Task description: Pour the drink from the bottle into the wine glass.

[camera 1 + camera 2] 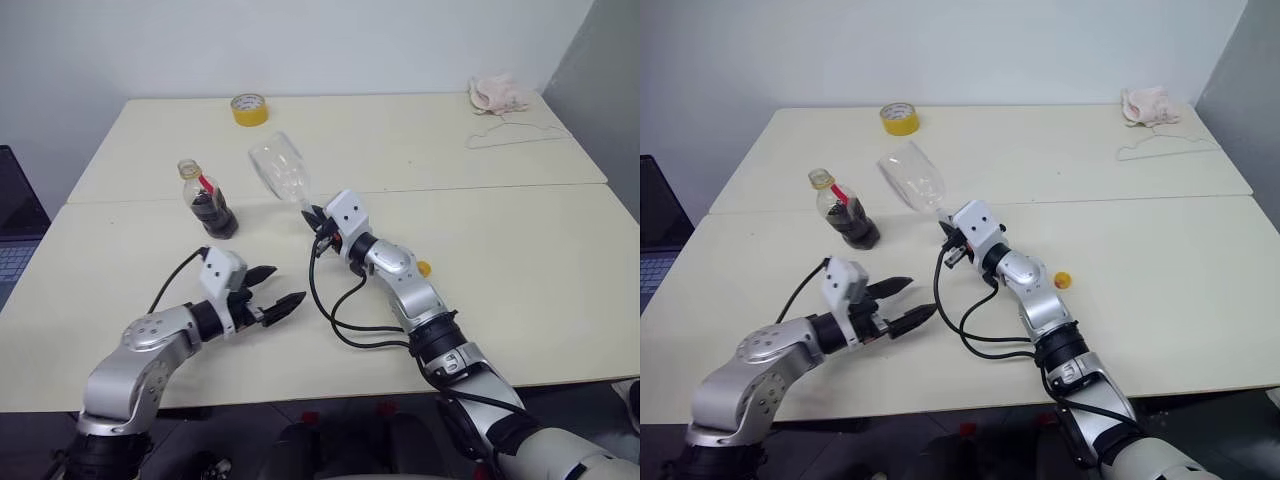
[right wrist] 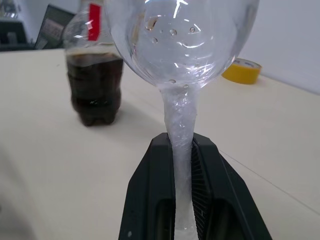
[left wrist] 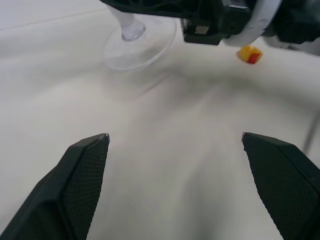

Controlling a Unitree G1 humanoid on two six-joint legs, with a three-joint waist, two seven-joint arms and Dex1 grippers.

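Clear wine glass (image 1: pixel 279 168) tilts far-left, stem pinched in my right end effector (image 1: pixel 318 218); bottle (image 1: pixel 207 200) stands far of my spread left end effector (image 1: pixel 274 290).

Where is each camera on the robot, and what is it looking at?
Head, two eyes: look down over the table; both arms show, right hand shut on the wine glass.
Left wrist: looks along the open left hand toward the glass foot and yellow cap.
Right wrist: looks up the stem toward the bottle.
Shared: the wine glass.
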